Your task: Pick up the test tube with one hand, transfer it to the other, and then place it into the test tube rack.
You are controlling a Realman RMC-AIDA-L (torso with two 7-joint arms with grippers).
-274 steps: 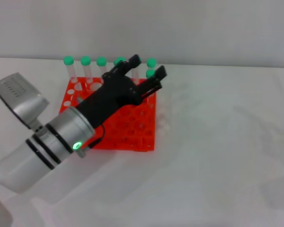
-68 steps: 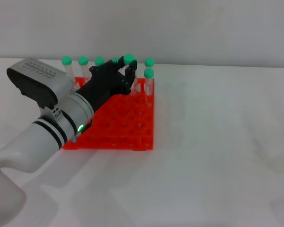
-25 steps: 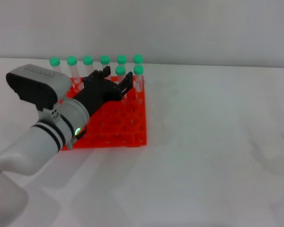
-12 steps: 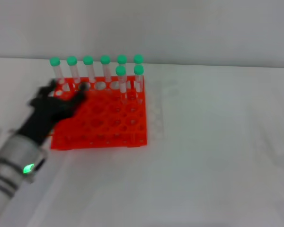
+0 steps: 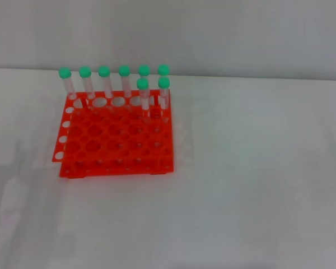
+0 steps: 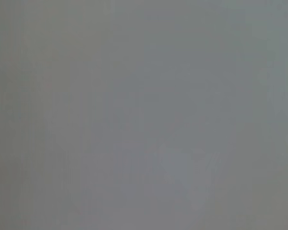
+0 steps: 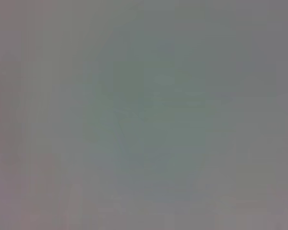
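Observation:
The red-orange test tube rack (image 5: 115, 147) stands on the white table, left of centre in the head view. Several clear tubes with green caps stand upright in it: a row along its far edge (image 5: 105, 84) and two in the second row at the right, one (image 5: 143, 98) beside the other (image 5: 164, 95). They look alike, so I cannot tell which is the task's tube. No tube lies on the table. Neither gripper shows in any view. Both wrist views show only a flat grey field.
The white table (image 5: 252, 168) spreads to the right of and in front of the rack. A pale wall runs along the back.
The left arm has pulled back over the rack toward the lower left and left the head view. The rack and its tubes stand a little further left than before.

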